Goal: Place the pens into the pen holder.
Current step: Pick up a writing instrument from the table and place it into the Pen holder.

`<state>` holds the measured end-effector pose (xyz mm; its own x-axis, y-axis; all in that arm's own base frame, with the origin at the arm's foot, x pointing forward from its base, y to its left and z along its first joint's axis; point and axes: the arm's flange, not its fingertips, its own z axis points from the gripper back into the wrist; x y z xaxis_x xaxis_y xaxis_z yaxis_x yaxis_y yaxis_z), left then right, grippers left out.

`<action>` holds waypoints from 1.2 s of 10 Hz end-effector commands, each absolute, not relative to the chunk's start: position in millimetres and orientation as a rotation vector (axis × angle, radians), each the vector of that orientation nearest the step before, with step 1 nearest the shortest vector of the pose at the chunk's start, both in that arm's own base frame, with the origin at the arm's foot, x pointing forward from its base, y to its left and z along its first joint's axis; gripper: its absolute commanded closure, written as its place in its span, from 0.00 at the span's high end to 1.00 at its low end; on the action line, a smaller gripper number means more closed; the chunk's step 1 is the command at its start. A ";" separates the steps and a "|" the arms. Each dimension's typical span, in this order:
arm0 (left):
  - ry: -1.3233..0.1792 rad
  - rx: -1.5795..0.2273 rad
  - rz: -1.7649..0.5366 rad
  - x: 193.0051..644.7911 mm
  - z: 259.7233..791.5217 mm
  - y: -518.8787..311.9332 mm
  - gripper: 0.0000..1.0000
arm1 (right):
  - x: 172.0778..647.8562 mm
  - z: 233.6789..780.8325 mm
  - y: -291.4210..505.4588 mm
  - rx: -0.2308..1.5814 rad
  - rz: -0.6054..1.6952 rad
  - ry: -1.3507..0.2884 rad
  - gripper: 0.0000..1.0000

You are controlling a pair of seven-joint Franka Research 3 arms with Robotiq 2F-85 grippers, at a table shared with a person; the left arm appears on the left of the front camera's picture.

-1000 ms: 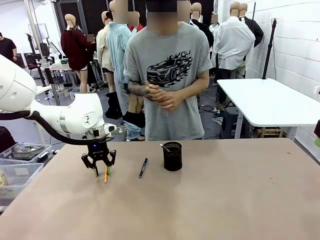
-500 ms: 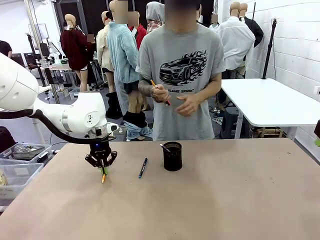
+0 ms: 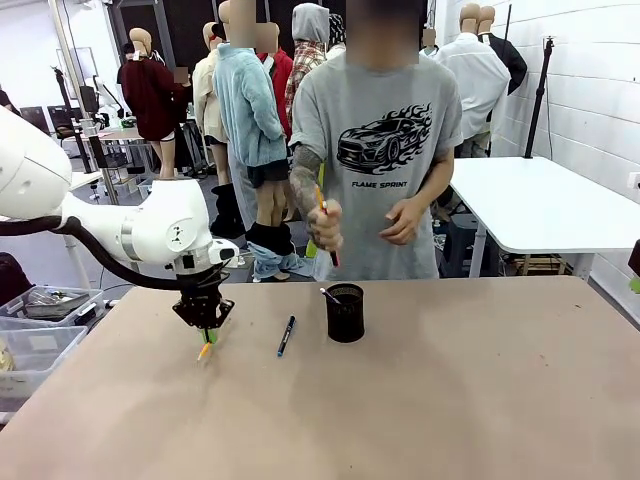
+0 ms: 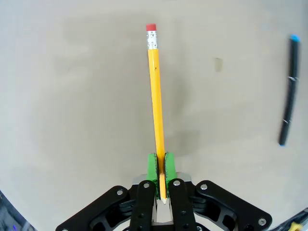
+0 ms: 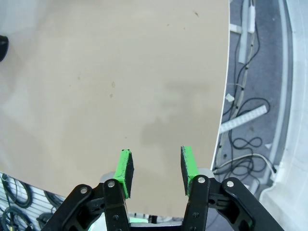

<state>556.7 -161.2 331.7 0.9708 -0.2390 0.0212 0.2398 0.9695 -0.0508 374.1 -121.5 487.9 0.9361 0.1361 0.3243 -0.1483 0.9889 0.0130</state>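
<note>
Jaws of the left gripper were pressed together on the yellow pencil, pinching it close to its sharpened end. Most of the shaft and the red eraser stuck out past the green pads, low over the table. Whether the eraser end touched the top was not clear.

With so short a hold, the long free end would likely swing, so a slow, straight lift seemed wise. The path should then pass above the black-and-blue pen, which lay between the pencil and the mesh cup. A whitish pen leaned inside the cup already, so the eraser end should go down on the free side of the mouth before release.

A person's hand held another pencil above the cup and called for some room. The right gripper stood spread and bare over the table's edge.
</note>
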 end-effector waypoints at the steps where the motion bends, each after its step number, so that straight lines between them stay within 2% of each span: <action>1: -0.077 -0.227 -0.491 532.7 353.3 -136.6 0.00 | 375.1 487.4 -119.4 0.013 0.131 -0.319 0.52; 5: -0.333 -0.564 -0.959 515.4 372.6 -121.9 0.00 | 375.1 487.4 -119.4 0.013 0.131 -0.319 0.52; 7: -0.394 -0.792 -1.125 511.3 385.6 -118.9 0.00 | 375.1 487.4 -119.4 0.013 0.131 -0.319 0.52; 9: -0.492 -0.796 -1.158 495.9 403.8 -89.4 0.00 | 375.1 487.4 -119.4 0.013 0.131 -0.319 0.52; 12: -0.896 -0.761 -0.964 421.2 441.7 29.7 0.00 | 375.1 487.4 -119.4 0.013 0.131 -0.319 0.52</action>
<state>460.4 0.8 430.4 0.3407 -0.4558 0.8223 0.9257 0.3153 -0.2087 374.2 -122.2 487.9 0.9360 0.1346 0.3253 -0.1476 0.9889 0.0157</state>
